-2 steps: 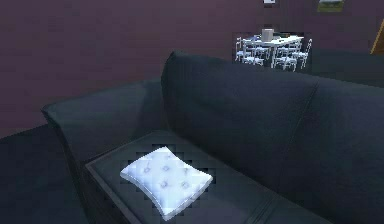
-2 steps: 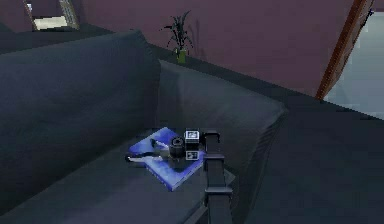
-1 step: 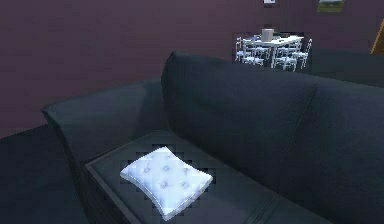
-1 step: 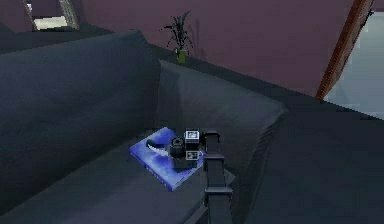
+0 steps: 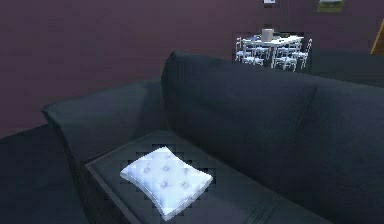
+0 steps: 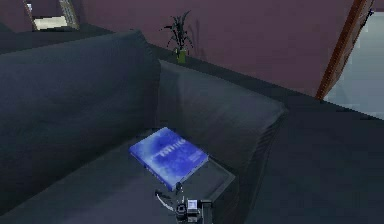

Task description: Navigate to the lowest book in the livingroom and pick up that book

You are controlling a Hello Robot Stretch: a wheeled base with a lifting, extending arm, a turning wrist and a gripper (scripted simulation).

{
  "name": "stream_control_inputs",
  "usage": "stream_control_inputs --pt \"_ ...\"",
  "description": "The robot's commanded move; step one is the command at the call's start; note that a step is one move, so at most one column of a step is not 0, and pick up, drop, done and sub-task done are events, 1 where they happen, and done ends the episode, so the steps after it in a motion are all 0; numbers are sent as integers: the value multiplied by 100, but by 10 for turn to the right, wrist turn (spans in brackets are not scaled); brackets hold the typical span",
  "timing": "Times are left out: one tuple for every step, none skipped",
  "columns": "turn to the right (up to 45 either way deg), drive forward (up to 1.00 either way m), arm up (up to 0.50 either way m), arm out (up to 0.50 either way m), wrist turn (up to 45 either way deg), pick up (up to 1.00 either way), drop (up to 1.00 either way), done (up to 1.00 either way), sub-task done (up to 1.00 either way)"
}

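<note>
Dim throughout: sofa (image 5: 250, 120) nearly black against dull purple wall (image 5: 80, 50). Brightest on sofa's seat, a white cushion (image 5: 167, 180) and, in arm side view, a blue book (image 6: 170, 157). Pale light behind sofa on dining set (image 5: 272, 50).

Pretty clearly a home living room: big dark sofa (image 5: 250, 120) with 1 white tufted cushion (image 5: 167, 180) on its seat, a white dining table (image 5: 272, 45) and chairs (image 5: 250, 55) well behind the sofa, a potted plant (image 6: 180, 38) just beyond its armrest, purple walls (image 5: 80, 40) beyond.
</note>
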Motion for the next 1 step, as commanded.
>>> stream_control_inputs --pt "0 0 0 0 0 100 0 0 0"
